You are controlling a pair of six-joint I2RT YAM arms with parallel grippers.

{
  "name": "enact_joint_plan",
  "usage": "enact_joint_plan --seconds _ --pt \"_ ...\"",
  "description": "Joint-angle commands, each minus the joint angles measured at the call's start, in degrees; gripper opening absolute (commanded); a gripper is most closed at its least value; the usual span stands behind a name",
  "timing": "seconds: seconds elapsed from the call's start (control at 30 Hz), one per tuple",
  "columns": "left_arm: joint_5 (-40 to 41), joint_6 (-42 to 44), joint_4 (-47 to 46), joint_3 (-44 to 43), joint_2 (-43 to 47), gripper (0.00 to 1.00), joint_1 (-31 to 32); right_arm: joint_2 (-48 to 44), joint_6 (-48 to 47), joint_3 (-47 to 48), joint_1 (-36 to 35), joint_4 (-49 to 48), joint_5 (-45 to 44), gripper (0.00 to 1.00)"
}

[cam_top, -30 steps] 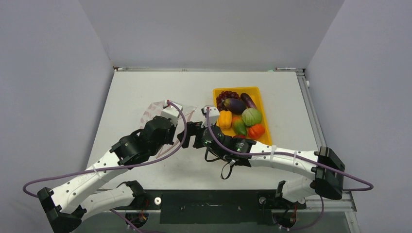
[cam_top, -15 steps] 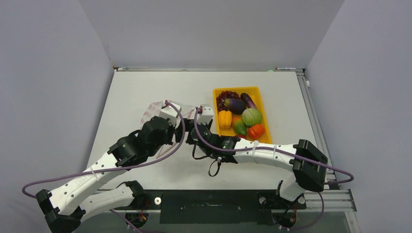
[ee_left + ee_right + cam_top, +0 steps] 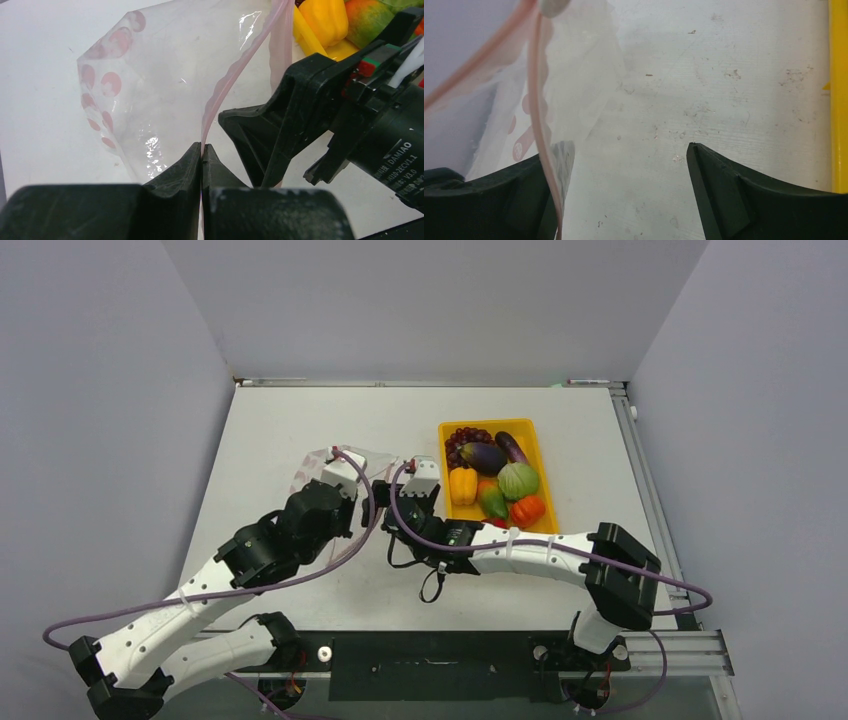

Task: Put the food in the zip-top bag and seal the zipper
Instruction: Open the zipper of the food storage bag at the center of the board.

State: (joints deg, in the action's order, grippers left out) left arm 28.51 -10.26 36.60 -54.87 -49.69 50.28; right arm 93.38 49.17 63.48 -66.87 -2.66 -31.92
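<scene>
The clear zip-top bag (image 3: 150,75) with pink dots hangs upright off the white table, left of the tray. My left gripper (image 3: 201,148) is shut on its pink zipper (image 3: 235,65) strip. My right gripper (image 3: 616,152) is open right beside it, and the zipper (image 3: 539,100) runs down against its left finger (image 3: 524,195); nothing lies between the fingers. From above, both grippers meet at the bag (image 3: 318,462). All the food sits in the yellow tray (image 3: 548,480): grapes (image 3: 465,437), eggplant (image 3: 483,456), green round fruit (image 3: 518,480), yellow pepper (image 3: 462,485), red piece (image 3: 527,510).
The tray's yellow edge (image 3: 838,100) lies just right of my right gripper. Purple cables loop off both wrists over the table's middle. Grey walls close in the table on the left, back and right.
My right arm has moved down a little, keeping its open gripper at the bag's mouth beside the left gripper. The left arm shifted slightly, still holding the zipper.
</scene>
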Motion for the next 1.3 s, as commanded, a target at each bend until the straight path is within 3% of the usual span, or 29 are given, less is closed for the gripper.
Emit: enact_joint_plan --seconds 0.0,0.4,0.83,1.27 --pt "3.92 -0.64 -2.03 -0.48 1.73 0.0 0.08 -2.69 0.67 -1.43 -0.51 0.57 -4.52 0.85" --pt "11.17 -1.49 -1.28 -0.57 3.45 0.0 0.08 -7.03 0.67 -5.2 -0.52 8.84 -12.19 0.85" --pt "13.34 -1.87 -0.9 -0.65 3.59 0.0 0.08 -11.17 4.38 -9.3 -0.96 19.14 -22.6 0.85" --pt "15.6 -1.96 -1.15 -0.24 5.07 0.0 0.08 -13.95 3.77 -11.1 -0.98 18.13 -22.82 0.85"
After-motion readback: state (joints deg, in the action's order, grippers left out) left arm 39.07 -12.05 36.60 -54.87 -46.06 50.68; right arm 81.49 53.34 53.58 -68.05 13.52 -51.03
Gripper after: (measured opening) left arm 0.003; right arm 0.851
